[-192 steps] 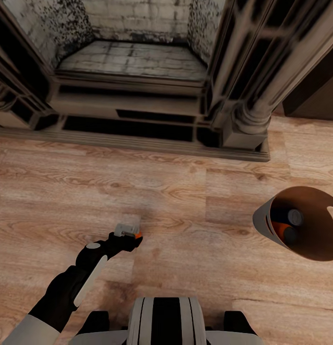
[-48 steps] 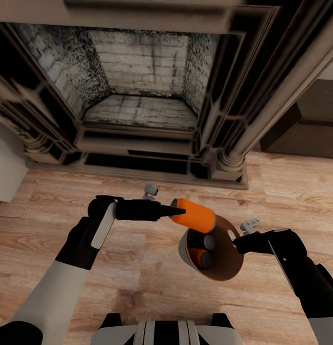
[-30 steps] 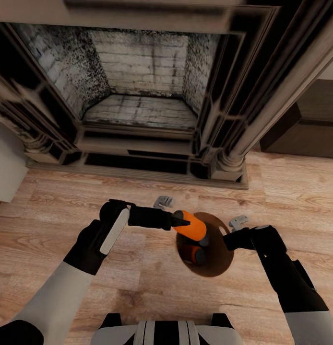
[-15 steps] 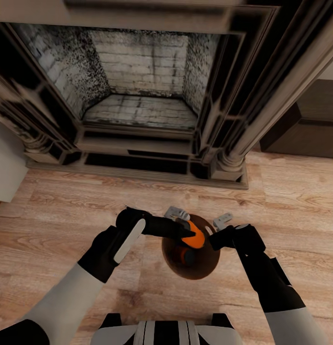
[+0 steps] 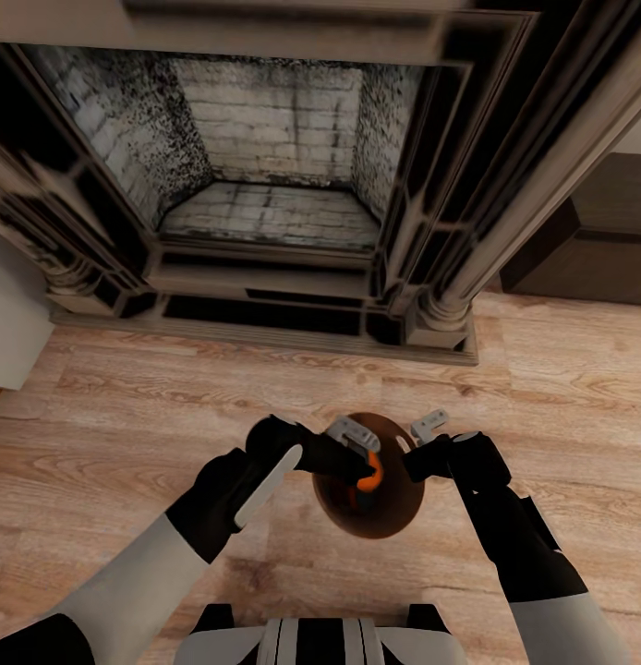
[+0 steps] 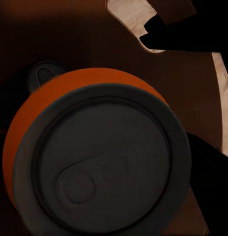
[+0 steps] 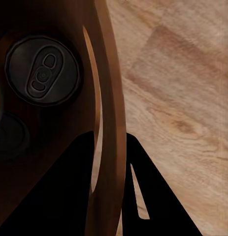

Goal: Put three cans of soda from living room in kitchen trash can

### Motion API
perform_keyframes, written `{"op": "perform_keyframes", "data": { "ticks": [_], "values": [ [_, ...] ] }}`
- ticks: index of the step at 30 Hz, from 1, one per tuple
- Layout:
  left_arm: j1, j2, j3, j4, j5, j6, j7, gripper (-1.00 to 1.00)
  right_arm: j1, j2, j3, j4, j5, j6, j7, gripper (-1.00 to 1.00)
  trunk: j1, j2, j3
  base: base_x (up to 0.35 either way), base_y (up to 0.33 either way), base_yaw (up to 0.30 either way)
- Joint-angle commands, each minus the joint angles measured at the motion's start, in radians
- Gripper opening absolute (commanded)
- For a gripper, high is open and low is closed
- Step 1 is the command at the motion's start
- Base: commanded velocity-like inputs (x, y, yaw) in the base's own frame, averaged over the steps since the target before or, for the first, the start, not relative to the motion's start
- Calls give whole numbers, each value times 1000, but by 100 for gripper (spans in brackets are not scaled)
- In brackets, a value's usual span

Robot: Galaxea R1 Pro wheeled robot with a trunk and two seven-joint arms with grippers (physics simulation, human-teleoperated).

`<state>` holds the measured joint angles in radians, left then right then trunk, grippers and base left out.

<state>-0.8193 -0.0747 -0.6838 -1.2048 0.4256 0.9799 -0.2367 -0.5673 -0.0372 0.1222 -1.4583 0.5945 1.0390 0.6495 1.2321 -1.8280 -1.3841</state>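
Left end effector [image 5: 365, 469] was seen lowered into the mouth of the tash can [image 5: 399, 513], where half a second earlier the orange can of soda [image 5: 368, 476] had been held at rim level with most of its body exposed. Only a sliver of orange was visible past the fingers in the head view, so the can was judged to have been carried down inside the bin. In the left wrist view the silvery top of the can [image 6: 101, 167] was seen directly ahead of the end effector, apparently pinched between the fingers, though the pads themselves could not be made out. A second can top [image 7: 42, 69] was seen standing on the brown floor of the bin. The right end effector [image 5: 408, 457] was closed over the bin's right rim [image 7: 111, 123], one finger inside and one outside. The third can was thus judged almost delivered, with release remaining. The bin was held above the wood floor [image 5: 126, 406] near the fireplace [image 5: 265, 185], not in the kitchen.
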Motion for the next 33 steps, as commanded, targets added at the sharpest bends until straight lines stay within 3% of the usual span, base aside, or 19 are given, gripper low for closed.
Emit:
{"op": "perform_keyframes", "data": {
  "ticks": [1, 9, 18, 19, 33],
  "values": [
    [0, 0, -10, 1, -13, -1, 16, -100, 0, 0, 1, 0, -28, 8, 4, -100, 0, 0, 0, 0, 0, 0],
    [0, -13, -59, 28, -14, -5, 108, -100, 0, 0, 2, -2, -28, 8, 4, -100, 0, 0, 0, 0, 0, 0],
    [0, -18, -67, 60, -13, -21, 152, -100, 0, 0, 2, -2, -28, 8, 4, -100, 0, 0, 0, 0, 0, 0],
    [0, -18, -68, 61, -13, -21, 152, 100, 0, 0, 2, -2, -28, 8, 4, -100, 0, 0, 0, 0, 0, 0],
    [1, -9, -65, 40, -6, -36, 143, 100, 0, 0, 3, -2, -29, 8, 4, -100, 0, 0, 0, 0, 0, 0]
  ]
}}
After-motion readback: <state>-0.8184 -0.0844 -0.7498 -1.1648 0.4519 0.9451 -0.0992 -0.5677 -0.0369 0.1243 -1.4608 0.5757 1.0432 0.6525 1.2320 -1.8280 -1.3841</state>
